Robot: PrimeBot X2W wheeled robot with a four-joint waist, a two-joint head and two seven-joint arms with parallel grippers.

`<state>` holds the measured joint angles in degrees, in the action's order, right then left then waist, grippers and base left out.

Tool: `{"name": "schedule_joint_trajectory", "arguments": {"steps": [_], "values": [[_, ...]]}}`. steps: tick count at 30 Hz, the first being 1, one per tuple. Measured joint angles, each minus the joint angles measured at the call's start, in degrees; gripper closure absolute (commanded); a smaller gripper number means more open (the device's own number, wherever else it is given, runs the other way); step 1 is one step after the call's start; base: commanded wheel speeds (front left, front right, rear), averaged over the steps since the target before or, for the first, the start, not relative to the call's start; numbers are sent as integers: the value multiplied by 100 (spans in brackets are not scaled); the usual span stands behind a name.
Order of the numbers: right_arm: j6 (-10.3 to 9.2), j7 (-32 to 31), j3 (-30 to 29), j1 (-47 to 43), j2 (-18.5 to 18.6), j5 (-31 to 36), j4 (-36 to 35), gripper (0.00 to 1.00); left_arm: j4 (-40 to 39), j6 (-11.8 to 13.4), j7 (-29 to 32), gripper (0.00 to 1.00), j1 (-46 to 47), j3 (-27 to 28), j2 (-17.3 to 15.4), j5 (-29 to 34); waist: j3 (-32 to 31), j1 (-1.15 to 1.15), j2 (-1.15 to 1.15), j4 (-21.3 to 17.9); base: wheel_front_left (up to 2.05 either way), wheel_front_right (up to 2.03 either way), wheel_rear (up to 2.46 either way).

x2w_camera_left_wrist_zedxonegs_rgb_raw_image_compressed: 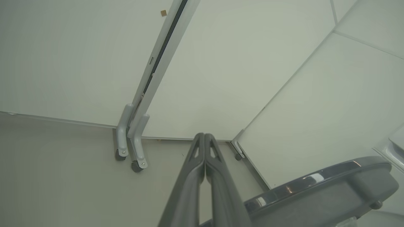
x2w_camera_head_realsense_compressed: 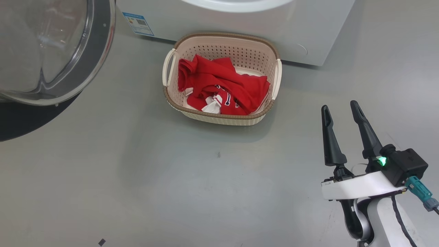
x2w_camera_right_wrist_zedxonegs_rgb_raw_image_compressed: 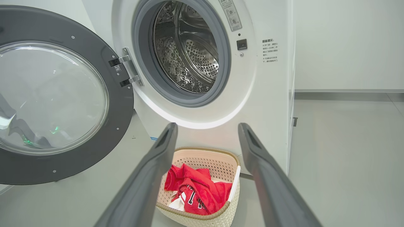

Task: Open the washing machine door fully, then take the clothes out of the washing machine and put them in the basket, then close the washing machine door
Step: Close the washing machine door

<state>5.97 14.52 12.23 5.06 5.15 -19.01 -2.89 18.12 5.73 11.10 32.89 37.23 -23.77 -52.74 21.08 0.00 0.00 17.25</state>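
Jaws spread wide on the right gripper [x2w_camera_head_realsense_compressed: 339,105], nothing between them, as it hung over the floor [x2w_camera_head_realsense_compressed: 154,178] out beyond the basket's right near corner. Over on the left gripper [x2w_camera_left_wrist_zedxonegs_rgb_raw_image_compressed: 203,135] the jaws were pressed flat together and pinched nothing. A dark, glossy curved edge sat just beside its fingers, with white partition panels [x2w_camera_left_wrist_zedxonegs_rgb_raw_image_compressed: 79,63] on castors beyond.

What a clear look at the washing machine door [x2w_camera_right_wrist_zedxonegs_rgb_raw_image_compressed: 121,104]! It stood swung right out to the robot's left, hung on two metal hinges [x2w_camera_right_wrist_zedxonegs_rgb_raw_image_compressed: 124,71] at the left edge of the opening. It had a broad black rim dotted with small screws and a clear glass bowl [x2w_camera_right_wrist_zedxonegs_rgb_raw_image_compressed: 50,97] bulging at its centre.

The washing machine [x2w_camera_right_wrist_zedxonegs_rgb_raw_image_compressed: 258,94] itself was a big white box. Its grey rubber seal [x2w_camera_right_wrist_zedxonegs_rgb_raw_image_compressed: 225,63] ringed a perforated steel drum [x2w_camera_right_wrist_zedxonegs_rgb_raw_image_compressed: 189,53] that gleamed inside. A small blue label [x2w_camera_head_realsense_compressed: 139,24] was stuck low on the front, near the left bottom corner.

Down on the floor, right at the foot of the machine's front, sat the basket [x2w_camera_head_realsense_compressed: 219,117]. It was cream plastic with perforated walls, a brown woven-look rim and a white handle [x2w_camera_head_realsense_compressed: 168,67] at each end.

And there were the clothes [x2w_camera_head_realsense_compressed: 223,85], bright red fabric crumpled in a heap inside the basket. White trim and lettering showed toward its near edge, and one red fold was pushed up against the left wall.
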Motion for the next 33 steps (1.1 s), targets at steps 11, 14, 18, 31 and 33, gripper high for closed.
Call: {"name": "schedule_joint_trajectory", "arguments": {"steps": [11,14,18,31,33], "values": [[10,0,-57,53,3,0,21,0,951,160,567,100,728,876,-159,-621,182,0,0,-348,0,0,0],[12,0,-63,55,3,0,22,0,1129,160,758,100,826,880,-159,-632,202,0,0,-365,0,0,0],[46,0,-85,62,3,1,23,0,1639,160,918,100,888,1126,-132,-621,211,0,0,-367,0,0,0],[52,0,-91,66,2,49,73,0,2377,160,1530,100,1434,1380,-20,-747,171,0,0,-351,0,0,0],[52,0,-91,66,0,49,82,0,2439,160,1621,100,1474,1395,-45,-746,161,0,0,-355,0,0,0]]}}
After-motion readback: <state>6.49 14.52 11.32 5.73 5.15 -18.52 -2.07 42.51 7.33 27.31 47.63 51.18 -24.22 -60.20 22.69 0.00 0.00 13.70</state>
